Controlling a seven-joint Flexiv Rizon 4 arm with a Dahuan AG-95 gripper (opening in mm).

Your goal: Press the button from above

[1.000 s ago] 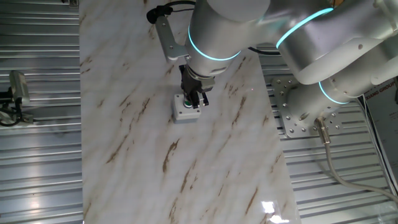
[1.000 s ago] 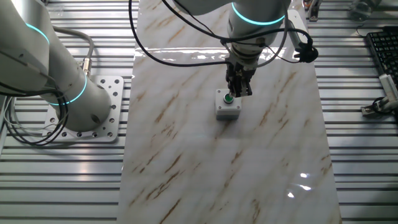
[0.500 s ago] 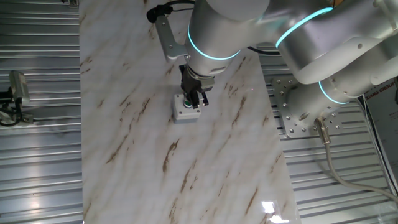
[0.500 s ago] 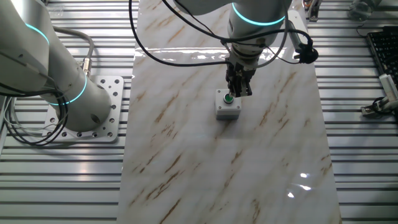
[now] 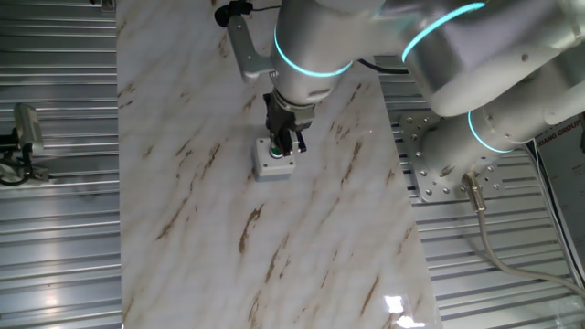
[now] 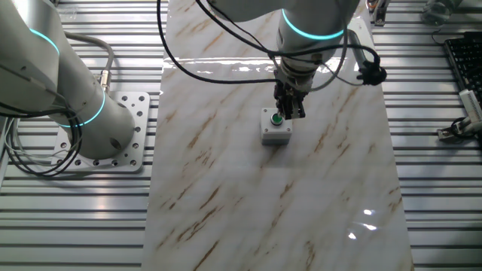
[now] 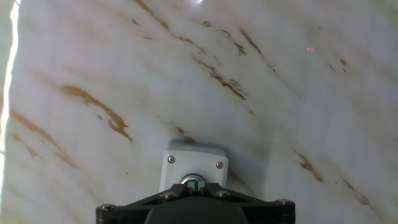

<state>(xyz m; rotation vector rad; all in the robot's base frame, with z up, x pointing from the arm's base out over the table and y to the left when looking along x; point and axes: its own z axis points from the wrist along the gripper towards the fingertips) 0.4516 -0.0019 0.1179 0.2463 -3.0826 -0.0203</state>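
Note:
The small light grey box (image 6: 275, 134) sits on the marble tabletop, with the green button (image 6: 277, 119) in its top. My gripper (image 6: 288, 113) points straight down, its tips right at the button. In the hand view the box (image 7: 194, 160) is at the bottom centre. There the button (image 7: 194, 180) peeks out just past my gripper (image 7: 195, 185), whose fingertips meet over it. In the one fixed view the gripper (image 5: 286, 146) covers most of the button on the box (image 5: 271, 163). I cannot tell if the tips touch the button.
The marble board (image 6: 248, 188) lies on a ribbed metal table. The arm's base plate (image 6: 120, 135) is at its left. A keyboard (image 6: 463, 56) and a small device are at the far right. A small device (image 5: 26, 128) stands off the board's edge.
The wrist and the cable above the gripper have shifted slightly. The fingertips stay over the button, and the box has not moved.

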